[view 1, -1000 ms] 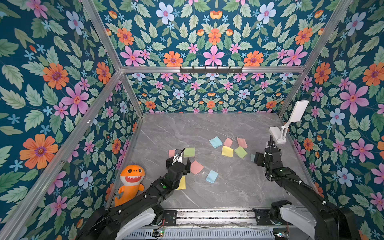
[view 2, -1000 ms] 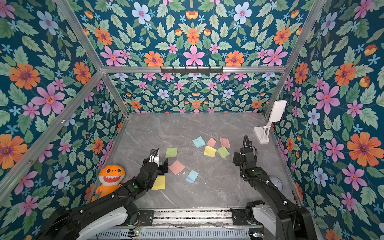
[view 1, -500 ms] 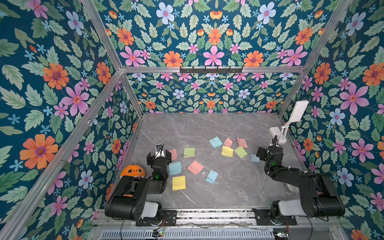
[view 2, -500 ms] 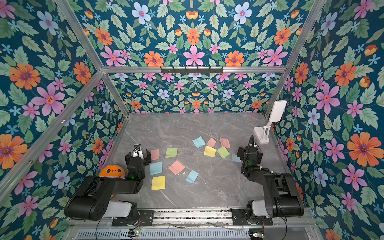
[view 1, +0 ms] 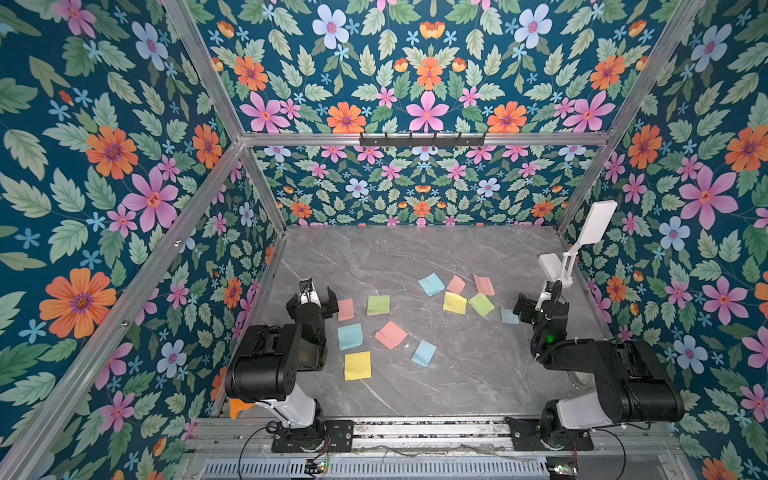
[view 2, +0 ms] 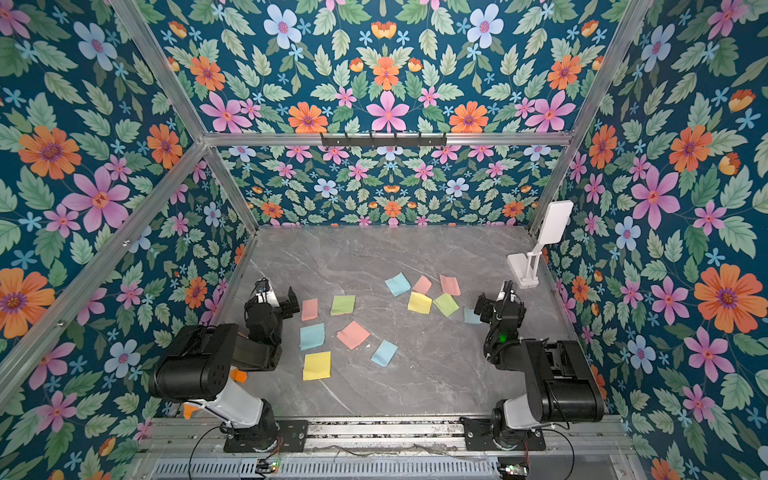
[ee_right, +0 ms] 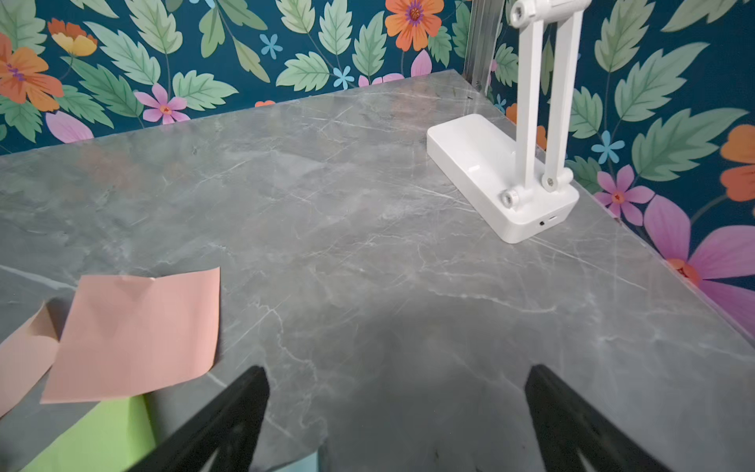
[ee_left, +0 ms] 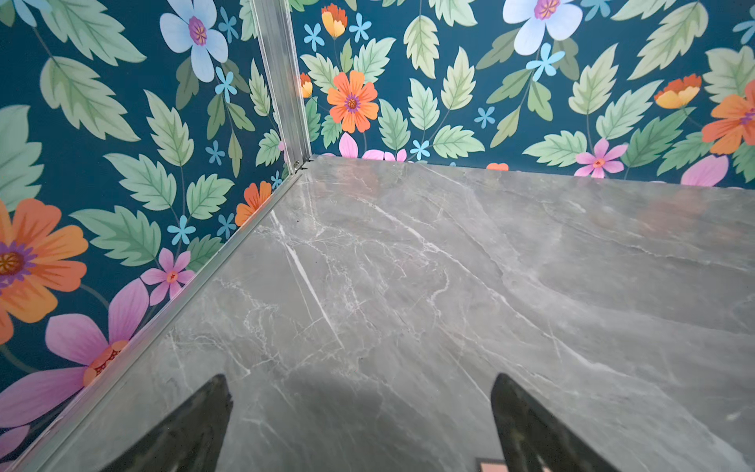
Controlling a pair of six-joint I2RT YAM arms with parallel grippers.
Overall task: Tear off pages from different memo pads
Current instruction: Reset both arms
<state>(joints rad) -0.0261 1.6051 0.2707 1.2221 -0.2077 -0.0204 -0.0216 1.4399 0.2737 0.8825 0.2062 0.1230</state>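
Left hand (ee_left: 359, 398) wide, empty, parked low by left wall; right hand (ee_right: 396, 380) wide, empty, near white folding plastic stand (view 1: 557, 266). Pastel square paper pages (view 1: 390, 334) lie scattered flat mid grey marbled desk (view 1: 415, 253), between arms, probably dropped where torn. Which squares are thicker memo pads: cannot tell.

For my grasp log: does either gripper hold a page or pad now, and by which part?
Nothing is held. The left gripper and the right gripper both stand open, jaws wide apart above the table.
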